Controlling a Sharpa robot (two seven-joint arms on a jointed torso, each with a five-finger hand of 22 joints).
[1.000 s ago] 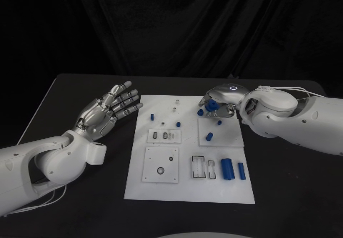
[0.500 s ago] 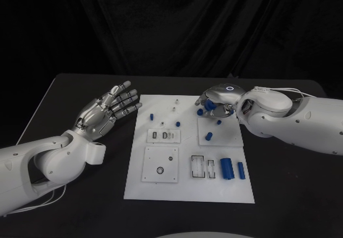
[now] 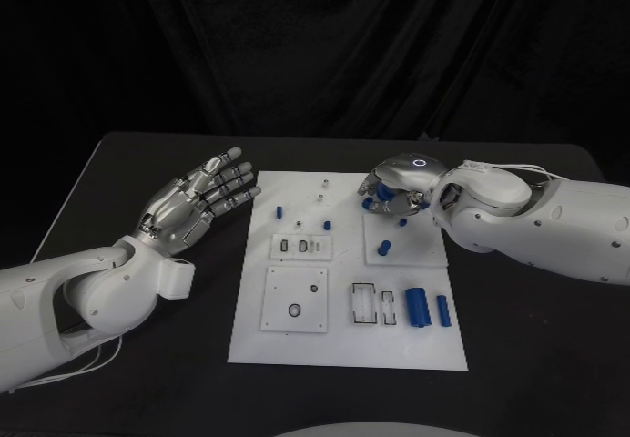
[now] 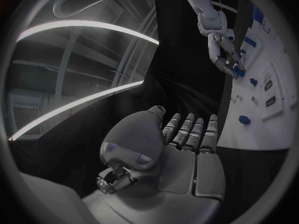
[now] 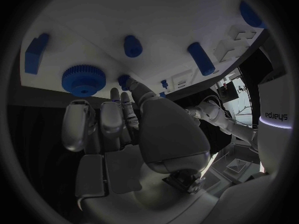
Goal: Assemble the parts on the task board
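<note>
The white task board [image 3: 348, 350] lies in the middle of the head view. The left hand [image 3: 197, 200], at its left, is spread wide and holds nothing. The right hand [image 3: 394, 191] bends over the board's top. The right wrist view shows a blue gear [image 5: 84, 79] by its fingers [image 5: 112, 119]; I cannot tell if they grip anything.

Desk: a black, matte, rectangular desk [image 3: 145, 382] that spreads across the lower part of the head view; its far edge runs straight under the backdrop and its far corners look rounded.
Backdrop: a black, softly folded cloth curtain [image 3: 315, 64] that hangs behind the desk's far edge and spans the upper part of the head view.
Edge: a thin white line [image 3: 53, 229] that is the desk's own left edge in the head view, running from near the far corner toward the near side.
</note>
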